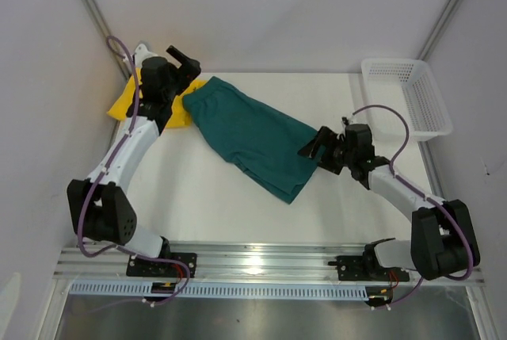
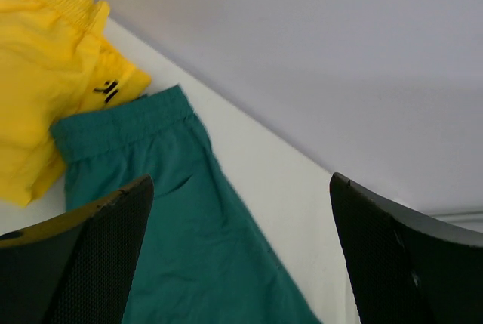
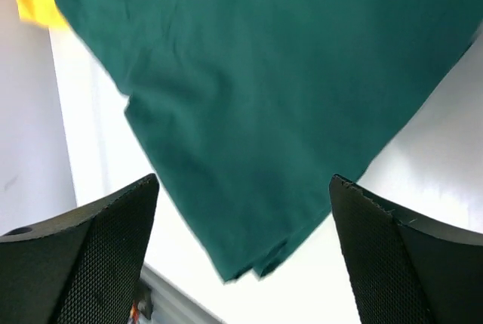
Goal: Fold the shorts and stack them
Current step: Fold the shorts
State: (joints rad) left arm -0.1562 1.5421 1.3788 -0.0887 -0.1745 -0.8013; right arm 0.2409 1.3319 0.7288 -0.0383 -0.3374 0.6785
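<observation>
Because the dark teal green fabric shorts (image 1: 249, 138) lie as a long diagonal strip from the upper left of centre down toward the lower right of centre in the top view, each arm sits at one end of them: the left gripper (image 1: 188, 61) hovers above the waistband end at the upper left, and the right gripper (image 1: 317, 143) hangs just beside the leg end at the right. Both sets of fingers are released, spread wide with nothing between them, so the garment rests entirely on the white table (image 1: 206, 197). Layered edges at the hem in the right wrist view suggest one leg is laid over the other, which would explain the narrow shape. The bright yellow fabric shorts (image 1: 124, 105) with a small dark logo lie bunched in the upper left corner, mostly hidden under the left arm; the teal waistband touches them, though whether it overlaps them I cannot tell. Kept there, they probably serve as the base of the stack, near enough for the teal pair to go on top once shortened. The white plastic mesh basket (image 1: 428, 106) stands well apart at the upper right
</observation>
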